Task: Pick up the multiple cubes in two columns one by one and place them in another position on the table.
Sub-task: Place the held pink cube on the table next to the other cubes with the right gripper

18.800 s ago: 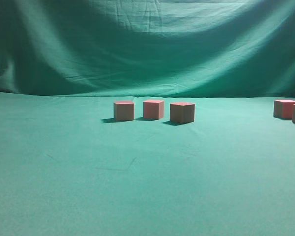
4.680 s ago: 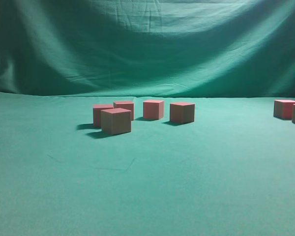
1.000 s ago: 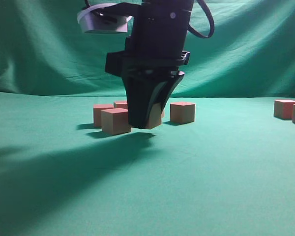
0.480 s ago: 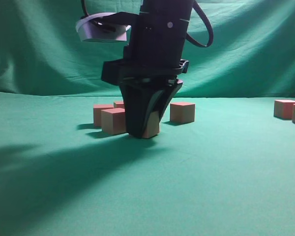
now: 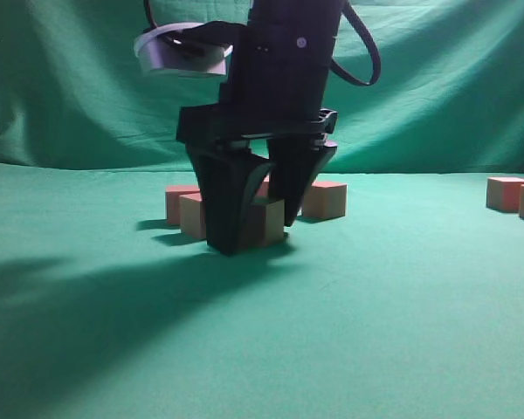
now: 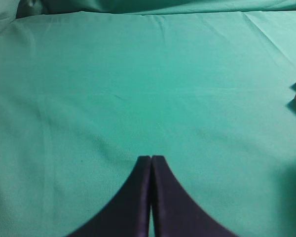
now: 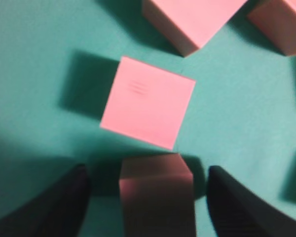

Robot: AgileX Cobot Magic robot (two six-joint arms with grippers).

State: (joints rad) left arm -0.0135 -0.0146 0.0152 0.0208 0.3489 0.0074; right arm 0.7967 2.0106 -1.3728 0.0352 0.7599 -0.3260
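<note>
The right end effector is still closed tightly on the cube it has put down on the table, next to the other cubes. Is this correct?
Not quite. The right end effector is open: the right wrist view shows gaps between both fingers and the cube. The cube does stand on the table, next to the other cubes.

Around the right gripper (image 5: 255,237), its jaws spread clear of the cube (image 7: 157,195) between them, the far side is crowded by close-set cubes (image 7: 149,102), while the near table (image 5: 271,349) and the wide gap toward two right-edge cubes (image 5: 509,193) lie unobstructed.
</note>
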